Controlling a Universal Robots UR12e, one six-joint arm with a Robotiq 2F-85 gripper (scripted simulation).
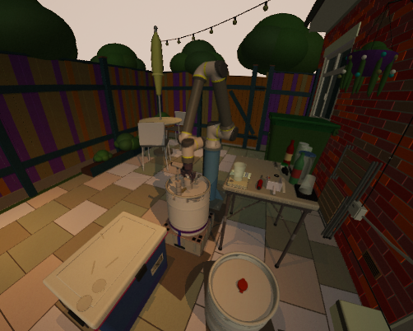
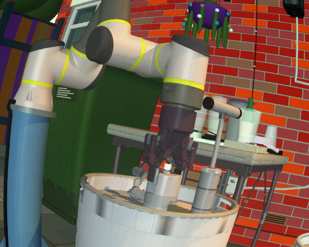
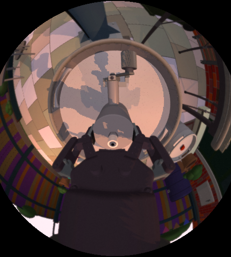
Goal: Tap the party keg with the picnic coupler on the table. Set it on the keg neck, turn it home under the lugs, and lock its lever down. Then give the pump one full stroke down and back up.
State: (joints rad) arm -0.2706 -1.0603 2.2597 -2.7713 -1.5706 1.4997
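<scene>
The keg neck is hidden under the grey picnic coupler [image 2: 162, 190], which sits upright in the middle of the white party keg's [image 1: 188, 203] top. I grip the coupler's cylindrical body [image 3: 113, 124] from above with my gripper [image 2: 167, 170], fingers closed around its upper part. The coupler's lever [image 3: 128, 61] sticks out sideways from the body, ending in a knurled grip. Beside the body stands the pump barrel [image 2: 206, 190], its rod raised with the T-handle [image 2: 221, 107] at the top.
The keg's raised rim [image 2: 160, 210] rings the coupler widely. A folding table [image 1: 274, 185] with bottles and cups stands right of the keg. A blue cooler [image 1: 109, 267] and a second keg [image 1: 242, 290] sit in front, and a green bin [image 1: 300, 140] stands behind the table.
</scene>
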